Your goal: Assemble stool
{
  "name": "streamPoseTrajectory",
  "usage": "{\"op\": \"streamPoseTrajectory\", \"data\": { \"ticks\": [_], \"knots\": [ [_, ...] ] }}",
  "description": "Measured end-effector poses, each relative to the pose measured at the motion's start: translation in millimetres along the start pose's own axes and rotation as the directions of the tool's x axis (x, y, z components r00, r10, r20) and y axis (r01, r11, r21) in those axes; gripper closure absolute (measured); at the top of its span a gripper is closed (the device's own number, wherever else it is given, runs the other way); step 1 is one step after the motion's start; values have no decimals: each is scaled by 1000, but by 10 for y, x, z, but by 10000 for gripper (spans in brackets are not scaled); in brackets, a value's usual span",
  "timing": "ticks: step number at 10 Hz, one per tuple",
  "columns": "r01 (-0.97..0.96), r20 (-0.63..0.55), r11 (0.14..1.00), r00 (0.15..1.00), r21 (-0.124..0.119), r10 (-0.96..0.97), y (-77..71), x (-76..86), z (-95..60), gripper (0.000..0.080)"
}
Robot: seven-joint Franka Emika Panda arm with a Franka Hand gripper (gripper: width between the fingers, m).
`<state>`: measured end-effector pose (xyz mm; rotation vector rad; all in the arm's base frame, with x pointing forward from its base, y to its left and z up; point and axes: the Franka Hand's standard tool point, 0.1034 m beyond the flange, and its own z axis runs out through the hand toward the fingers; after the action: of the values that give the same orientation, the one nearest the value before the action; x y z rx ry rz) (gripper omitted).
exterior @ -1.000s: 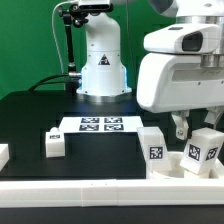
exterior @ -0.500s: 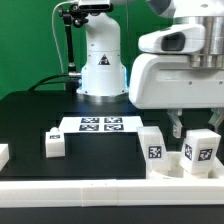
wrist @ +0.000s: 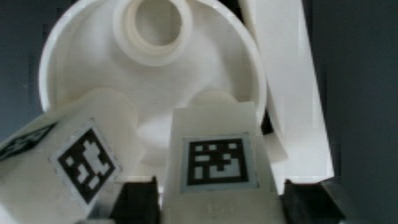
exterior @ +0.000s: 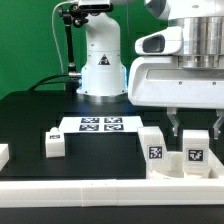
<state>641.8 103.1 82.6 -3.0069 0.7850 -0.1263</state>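
So far: one leg looks joined to the seat (wrist: 89,85).
Tool (exterior: 195,138): clamped on the held leg (exterior: 196,152), above the seat.
Left: far leg (exterior: 53,143) well apart.

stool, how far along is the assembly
Done: one leg attached, standing in the seat. In hand: the end effector grips a second leg at the seat. Left: fit the held leg, plus the loose leg and a cropped white piece on the table.

a robotics lab: marker board (exterior: 100,124) on black table (exterior: 40,115), green backdrop (exterior: 30,45).
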Motion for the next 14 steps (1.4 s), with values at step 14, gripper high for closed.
{"op": "streamPoseTrajectory", "data": {
  "ticks": [14],
  "knots": [
    [-926, 108, 377, 376, 14, 920, -104, -36, 5, 461]
  ]
}}
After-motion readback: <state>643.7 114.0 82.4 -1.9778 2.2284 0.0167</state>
